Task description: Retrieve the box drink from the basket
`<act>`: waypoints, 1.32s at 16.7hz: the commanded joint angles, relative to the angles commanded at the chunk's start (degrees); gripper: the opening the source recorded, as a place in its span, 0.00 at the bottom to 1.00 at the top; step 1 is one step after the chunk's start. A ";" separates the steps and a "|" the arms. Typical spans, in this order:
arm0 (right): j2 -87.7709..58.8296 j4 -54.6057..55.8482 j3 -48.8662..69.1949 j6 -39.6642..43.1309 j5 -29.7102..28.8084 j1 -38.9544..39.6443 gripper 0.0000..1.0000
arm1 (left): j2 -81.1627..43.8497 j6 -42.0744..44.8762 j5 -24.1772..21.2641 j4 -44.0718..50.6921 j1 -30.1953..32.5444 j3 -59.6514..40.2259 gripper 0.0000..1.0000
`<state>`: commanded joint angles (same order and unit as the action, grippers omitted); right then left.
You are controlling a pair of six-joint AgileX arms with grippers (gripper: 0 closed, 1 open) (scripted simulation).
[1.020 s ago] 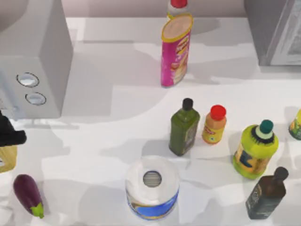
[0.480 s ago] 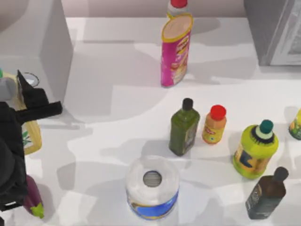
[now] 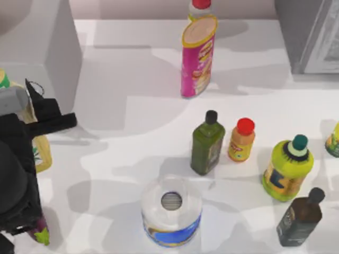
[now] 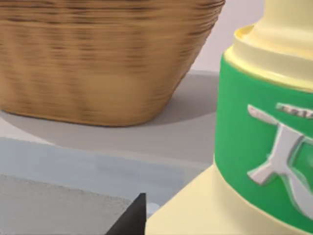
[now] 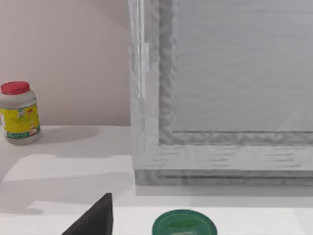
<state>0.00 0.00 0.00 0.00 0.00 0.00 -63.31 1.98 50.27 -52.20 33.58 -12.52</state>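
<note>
At the top view's left edge, the left gripper (image 3: 33,114) is holding the box drink (image 3: 41,151), jaws pinching its sides, above the counter (image 3: 132,132).

White surface under soft light
The surface (image 3: 132,121) meets a pale pink wall (image 5: 63,54); grey cabinets (image 3: 307,37) stand at both sides.

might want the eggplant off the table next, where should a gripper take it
Judging from the top view, grip the eggplant across its purple body, just above the green stem end, coming down from above. It seems to lie flat near the table's left edge, so its rounded sides probably face up. Most of it is hidden under the left arm, whose gripper holds the box drink.
</note>
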 joint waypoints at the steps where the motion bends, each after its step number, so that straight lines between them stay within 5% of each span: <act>1: 0.00 0.00 0.00 0.00 0.00 0.00 1.00 | -0.70 -0.03 -0.17 -0.60 -0.18 0.04 0.00; 13: 0.00 0.00 0.00 0.00 0.00 0.00 1.00 | -25.56 -0.34 -8.56 -25.13 -8.21 0.09 0.00; 19: 0.00 0.00 0.00 0.00 0.00 0.00 1.00 | -27.50 -0.32 -9.52 -27.28 -8.97 -0.26 0.00; 22: 0.00 0.00 0.00 0.00 0.00 0.00 1.00 | -27.50 -0.32 -9.52 -27.28 -8.97 -0.26 0.23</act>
<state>0.00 0.00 0.00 0.00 0.00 0.00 -90.81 1.65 40.75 -79.49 24.62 -12.78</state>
